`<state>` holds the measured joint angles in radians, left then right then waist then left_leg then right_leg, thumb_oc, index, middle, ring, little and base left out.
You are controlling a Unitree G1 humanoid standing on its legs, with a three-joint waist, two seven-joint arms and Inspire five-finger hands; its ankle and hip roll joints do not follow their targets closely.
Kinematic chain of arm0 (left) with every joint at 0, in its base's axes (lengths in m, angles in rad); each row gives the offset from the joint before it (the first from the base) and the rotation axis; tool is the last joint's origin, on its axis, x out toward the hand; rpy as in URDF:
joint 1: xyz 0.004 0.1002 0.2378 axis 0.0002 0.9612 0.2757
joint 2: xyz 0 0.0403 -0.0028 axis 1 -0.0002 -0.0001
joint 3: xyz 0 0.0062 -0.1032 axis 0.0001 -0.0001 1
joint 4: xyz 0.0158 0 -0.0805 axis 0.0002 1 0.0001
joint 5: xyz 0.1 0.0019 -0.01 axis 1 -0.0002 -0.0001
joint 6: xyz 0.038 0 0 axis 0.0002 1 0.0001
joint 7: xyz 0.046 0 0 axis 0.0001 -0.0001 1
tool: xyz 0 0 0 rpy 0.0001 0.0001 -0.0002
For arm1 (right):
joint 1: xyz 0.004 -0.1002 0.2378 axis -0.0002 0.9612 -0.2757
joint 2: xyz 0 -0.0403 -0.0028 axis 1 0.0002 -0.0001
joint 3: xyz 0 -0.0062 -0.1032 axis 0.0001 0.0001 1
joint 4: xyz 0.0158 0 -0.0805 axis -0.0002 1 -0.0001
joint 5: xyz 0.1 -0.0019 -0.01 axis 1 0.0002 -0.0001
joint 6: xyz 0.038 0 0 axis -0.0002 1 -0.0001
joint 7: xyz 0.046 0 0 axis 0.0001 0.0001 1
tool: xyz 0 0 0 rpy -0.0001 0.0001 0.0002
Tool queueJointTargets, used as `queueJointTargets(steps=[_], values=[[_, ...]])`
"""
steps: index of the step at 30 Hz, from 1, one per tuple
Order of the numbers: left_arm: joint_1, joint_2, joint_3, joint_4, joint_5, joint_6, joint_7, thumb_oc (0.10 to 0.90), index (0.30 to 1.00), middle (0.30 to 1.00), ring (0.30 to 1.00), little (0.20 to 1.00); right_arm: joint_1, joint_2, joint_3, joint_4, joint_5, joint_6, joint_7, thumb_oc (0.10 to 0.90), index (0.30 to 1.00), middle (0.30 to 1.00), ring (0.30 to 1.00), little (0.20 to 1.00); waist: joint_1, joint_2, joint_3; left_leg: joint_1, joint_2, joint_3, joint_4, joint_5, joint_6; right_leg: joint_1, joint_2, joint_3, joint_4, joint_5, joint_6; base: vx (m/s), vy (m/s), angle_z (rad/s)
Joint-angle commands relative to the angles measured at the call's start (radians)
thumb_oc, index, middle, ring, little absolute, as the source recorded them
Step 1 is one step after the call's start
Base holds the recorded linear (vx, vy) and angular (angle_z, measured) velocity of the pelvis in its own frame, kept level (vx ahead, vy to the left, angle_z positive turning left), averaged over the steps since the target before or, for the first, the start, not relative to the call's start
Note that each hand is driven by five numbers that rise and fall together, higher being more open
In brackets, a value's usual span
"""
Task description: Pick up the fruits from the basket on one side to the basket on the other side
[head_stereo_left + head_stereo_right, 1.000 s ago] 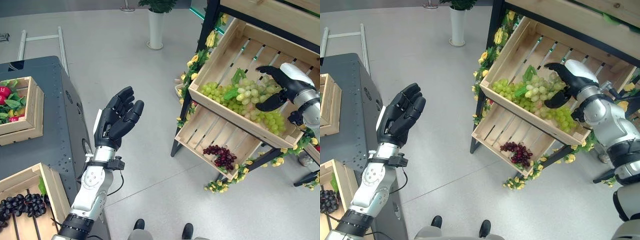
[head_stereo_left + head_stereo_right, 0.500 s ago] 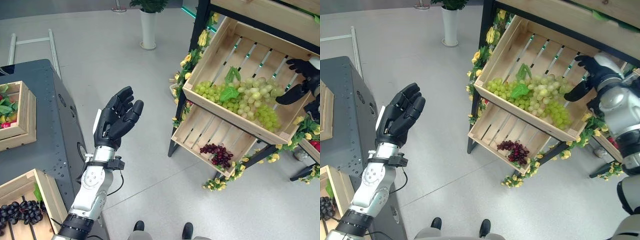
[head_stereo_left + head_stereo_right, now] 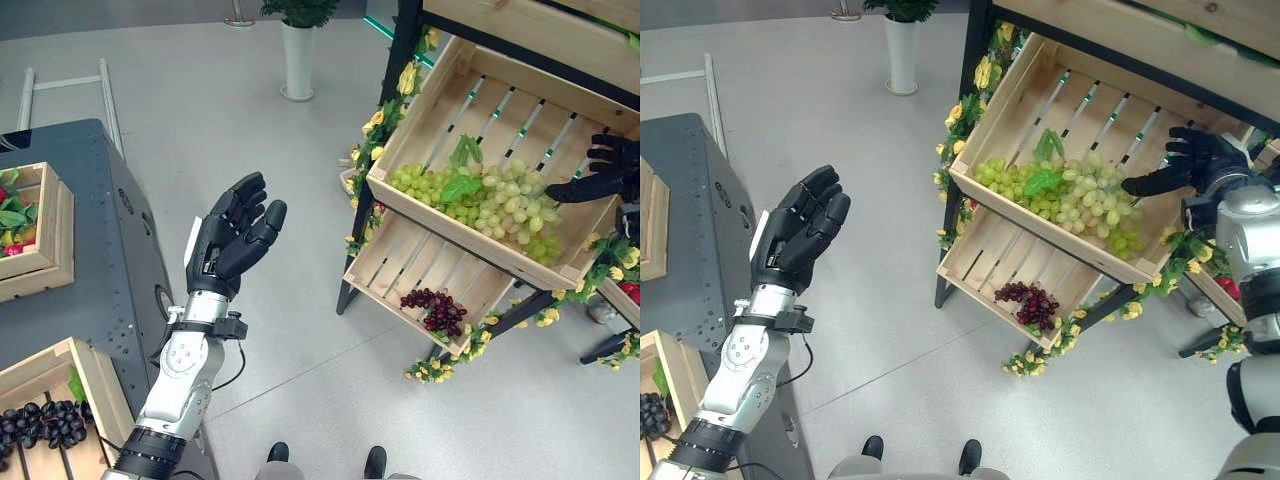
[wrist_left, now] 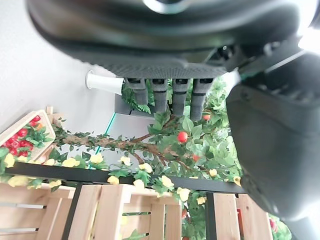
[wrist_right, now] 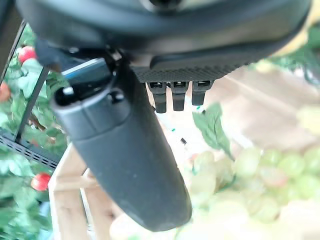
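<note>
Our right hand (image 3: 1195, 160) has its fingers spread and straight, the thumb reaching toward the green grapes (image 3: 1070, 195) without closing on them; it holds nothing and hovers at the right end of the upper wooden crate (image 3: 470, 75) on the shelf stand. The grapes lie in a heap along that crate's low front edge, with a few green leaves on top. Below it, a lower crate (image 3: 385, 260) holds a small bunch of dark grapes (image 3: 435, 310).

Our left hand (image 3: 232, 240) is raised over the floor, well apart from the stand, fingers relaxed and empty. Beside that arm, on the dark table (image 3: 90, 300), a crate of dark grapes (image 3: 45, 425) sits at the near edge and another crate (image 3: 35, 225) with red fruit sits farther back.
</note>
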<state>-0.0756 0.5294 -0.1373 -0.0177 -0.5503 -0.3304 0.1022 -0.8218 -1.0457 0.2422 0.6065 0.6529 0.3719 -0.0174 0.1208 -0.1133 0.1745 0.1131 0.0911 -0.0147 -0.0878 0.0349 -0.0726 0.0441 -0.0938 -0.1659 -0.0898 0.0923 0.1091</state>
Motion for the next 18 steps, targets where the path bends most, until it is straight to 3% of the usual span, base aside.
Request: queueJointTargets(steps=[1,4,8,13,18], values=[[-0.084,0.063,0.022,-0.059,0.043,-0.099,0.000,0.800,0.900,0.900,0.900,0.900,-0.056,0.002,-0.051,-0.069,0.147,-0.082,-0.065,0.800,0.900,0.900,0.900,0.900,-0.013,-0.017,-0.105,-0.045,-0.045,-0.022,0.001,-0.033,0.038,0.046,-0.052,-0.005,0.021,-0.025,0.030,0.00,0.031,-0.03],[-0.076,0.052,0.023,-0.059,0.048,-0.105,0.007,0.800,0.900,0.900,0.900,0.900,-0.007,0.055,-0.091,-0.139,0.247,-0.099,-0.031,0.800,0.900,0.900,0.900,0.900,-0.014,-0.013,-0.102,-0.043,-0.047,-0.022,0.001,-0.034,0.039,0.047,-0.054,-0.007,0.023,-0.028,0.029,0.00,0.051,-0.01],[-0.057,0.040,0.015,-0.053,0.050,-0.131,0.010,0.800,0.900,0.900,0.900,0.900,0.047,0.149,-0.134,-0.275,0.398,-0.228,-0.007,0.800,0.900,0.900,0.900,0.900,-0.012,-0.007,-0.105,-0.043,-0.052,-0.024,0.001,-0.039,0.042,0.048,-0.058,-0.008,0.023,-0.033,0.026,0.00,0.063,0.00],[-0.034,0.037,0.022,-0.041,0.036,-0.156,0.003,0.800,0.900,0.900,0.900,0.900,0.076,0.217,-0.190,-0.395,0.473,-0.275,0.026,0.800,0.900,0.900,0.900,0.900,-0.008,-0.002,-0.114,-0.046,-0.056,-0.023,0.001,-0.044,0.040,0.048,-0.066,-0.017,0.027,-0.039,0.031,0.01,0.083,-0.04],[-0.008,0.021,0.026,-0.054,0.045,-0.162,0.013,0.800,0.900,0.900,0.900,0.900,0.128,0.285,-0.208,-0.518,0.478,-0.392,0.116,0.800,0.900,0.900,0.900,0.900,-0.002,0.006,-0.117,-0.045,-0.070,-0.027,0.001,-0.046,0.052,0.043,-0.084,-0.028,0.046,-0.045,0.036,0.01,0.116,-0.03]])
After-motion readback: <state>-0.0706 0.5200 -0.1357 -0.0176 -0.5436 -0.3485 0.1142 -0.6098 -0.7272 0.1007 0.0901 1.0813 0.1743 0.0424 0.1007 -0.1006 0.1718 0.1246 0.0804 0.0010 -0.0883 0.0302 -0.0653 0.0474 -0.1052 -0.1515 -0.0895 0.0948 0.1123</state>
